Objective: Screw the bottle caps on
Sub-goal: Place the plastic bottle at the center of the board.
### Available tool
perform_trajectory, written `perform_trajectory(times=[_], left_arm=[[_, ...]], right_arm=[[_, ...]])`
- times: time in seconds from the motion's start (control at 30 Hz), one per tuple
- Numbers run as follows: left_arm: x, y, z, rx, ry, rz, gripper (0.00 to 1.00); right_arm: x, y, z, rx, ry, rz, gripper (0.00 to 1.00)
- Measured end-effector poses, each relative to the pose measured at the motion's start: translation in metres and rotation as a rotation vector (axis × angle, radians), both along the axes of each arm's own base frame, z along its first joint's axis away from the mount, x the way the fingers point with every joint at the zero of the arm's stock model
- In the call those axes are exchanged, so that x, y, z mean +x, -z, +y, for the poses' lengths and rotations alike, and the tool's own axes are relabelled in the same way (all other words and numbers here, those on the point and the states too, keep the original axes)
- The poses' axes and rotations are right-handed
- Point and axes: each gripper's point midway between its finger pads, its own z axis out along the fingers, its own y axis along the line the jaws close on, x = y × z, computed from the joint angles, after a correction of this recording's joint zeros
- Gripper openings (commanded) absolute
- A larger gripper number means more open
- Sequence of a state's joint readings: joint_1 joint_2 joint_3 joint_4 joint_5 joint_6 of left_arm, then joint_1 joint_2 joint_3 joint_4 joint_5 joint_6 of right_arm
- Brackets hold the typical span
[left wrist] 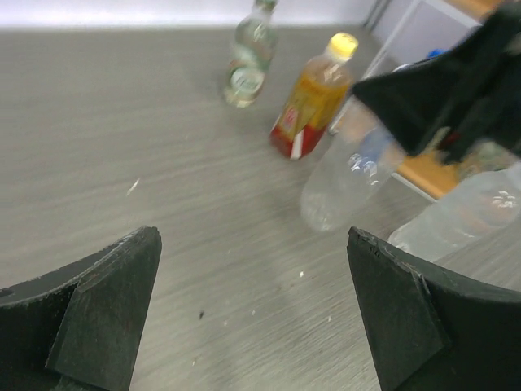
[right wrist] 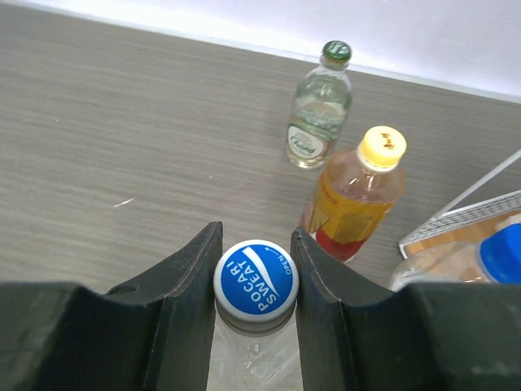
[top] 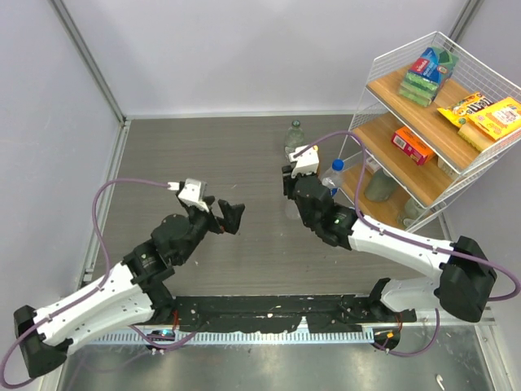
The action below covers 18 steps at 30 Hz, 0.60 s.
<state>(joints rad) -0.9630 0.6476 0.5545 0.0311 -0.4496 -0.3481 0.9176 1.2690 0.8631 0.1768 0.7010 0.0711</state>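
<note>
Cap, white with blue middle, on clear bottle: pinched by right gripper; left gripper spread above table

Top camera looks down from above the near edge over the whole worktop; 2 wrist cameras sit low, face the far edge, share the amber bottle.

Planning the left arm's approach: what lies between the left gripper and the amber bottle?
In the left wrist view, the clear bottle in the right gripper partly separates the left gripper from the amber bottle.
</note>
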Motion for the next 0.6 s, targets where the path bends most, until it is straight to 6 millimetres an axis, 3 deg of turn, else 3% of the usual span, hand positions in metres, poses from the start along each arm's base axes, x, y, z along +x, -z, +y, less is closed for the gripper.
perform_trajectory(times=[0.1, 0.27, 0.4, 0.6], left_arm=[[0.019, 0.021, 0.013, 0.008, -0.081, 0.120, 1.00], [0.049, 0.064, 0.049, -0.035, -0.238, 0.340, 1.00], [0.053, 0.076, 0.065, -0.098, -0.288, 0.426, 1.00], [0.051, 0.078, 0.067, -0.129, -0.292, 0.459, 1.00]], right_arm=[[0.009, 0.000, -0.011, 0.016, 0.038, -0.027, 0.01], [0.015, 0.017, -0.027, 0.026, 0.078, -0.036, 0.03], [0.016, 0.031, -0.034, 0.035, 0.088, -0.022, 0.06], [0.017, 0.036, -0.036, 0.072, 0.091, -0.021, 0.18]])
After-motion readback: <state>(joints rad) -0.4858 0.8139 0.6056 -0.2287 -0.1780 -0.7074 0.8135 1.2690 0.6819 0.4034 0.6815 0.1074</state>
